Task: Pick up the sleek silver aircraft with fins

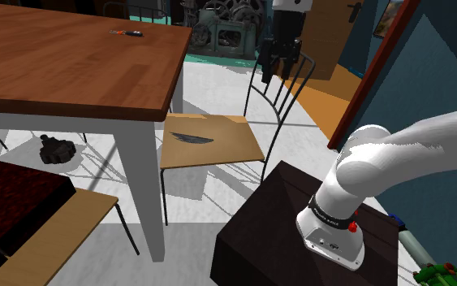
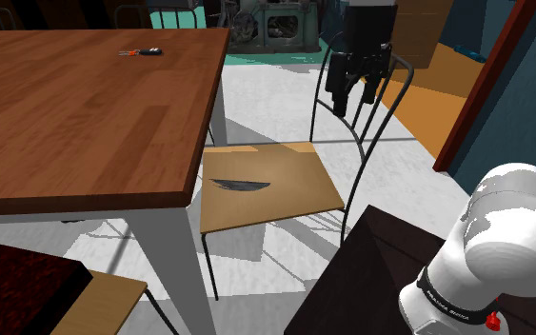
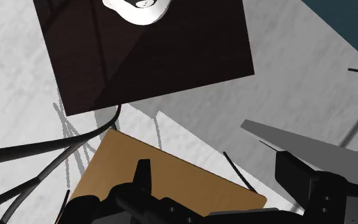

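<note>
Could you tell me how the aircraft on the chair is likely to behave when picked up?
The aircraft looks thin and flat on the seat, so it probably will not roll but may slide if nudged. Its slim, tapered shape suggests it is light, with tips perhaps fragile. The low profile likely leaves little to pinch.

Dark aircraft (image 1: 190, 136) on chair seat (image 1: 233, 148)

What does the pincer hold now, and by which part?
Nothing is held: the open pincer hangs near the back of the chair; the aircraft lies on its seat.
</note>
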